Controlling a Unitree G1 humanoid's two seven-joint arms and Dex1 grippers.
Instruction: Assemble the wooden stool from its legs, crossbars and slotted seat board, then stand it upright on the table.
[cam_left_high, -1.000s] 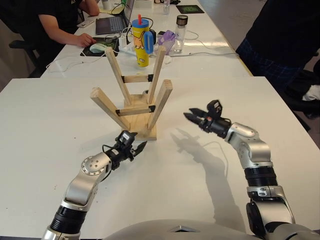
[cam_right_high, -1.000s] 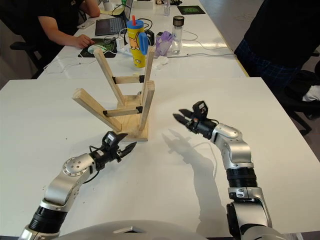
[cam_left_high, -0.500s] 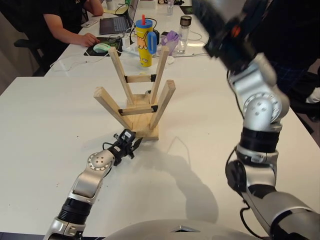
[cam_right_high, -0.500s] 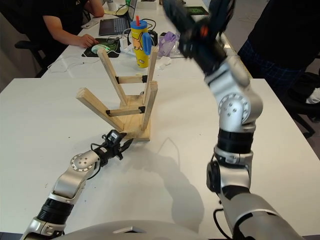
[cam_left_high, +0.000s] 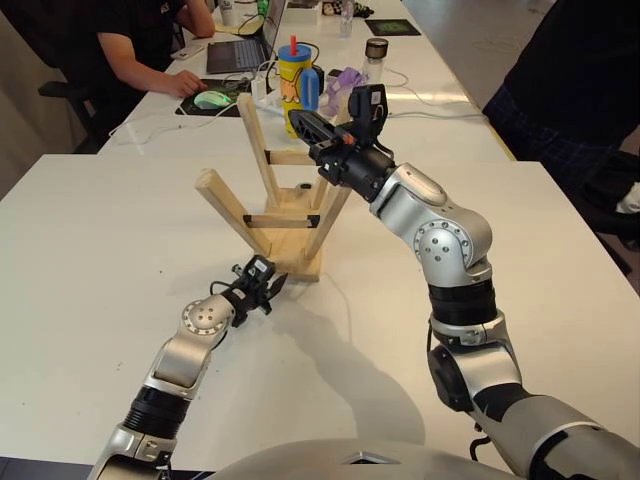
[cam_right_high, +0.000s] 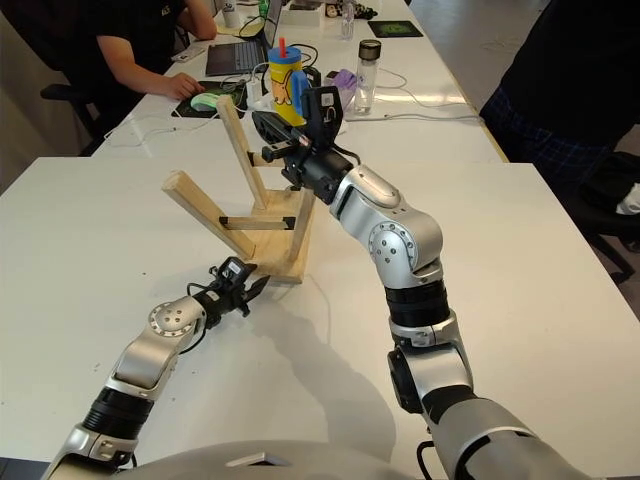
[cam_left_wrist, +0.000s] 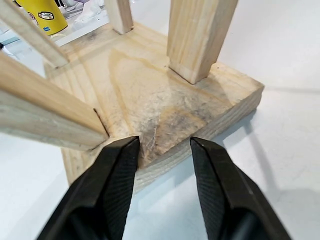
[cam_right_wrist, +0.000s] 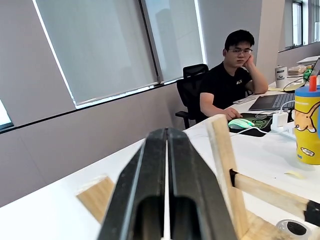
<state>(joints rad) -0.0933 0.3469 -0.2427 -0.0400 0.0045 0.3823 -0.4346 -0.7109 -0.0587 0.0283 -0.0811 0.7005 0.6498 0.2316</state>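
White worktop (cam_left_high: 90, 250) carries the wooden stool (cam_left_high: 285, 215) upside down, seat board (cam_left_wrist: 150, 100) flat, legs up; left claw (cam_left_high: 268, 291) parted, empty, low at the board's near edge; right claw (cam_left_high: 308, 123) pressed closed, empty, raised beside the upper legs.

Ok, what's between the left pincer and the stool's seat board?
Nothing: in the left wrist view the open left pincer sits at the edge of the seat board, over bare table.

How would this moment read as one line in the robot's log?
stool: upside down on table | left gripper: open, at seat board edge | right gripper: shut, high beside upturned legs
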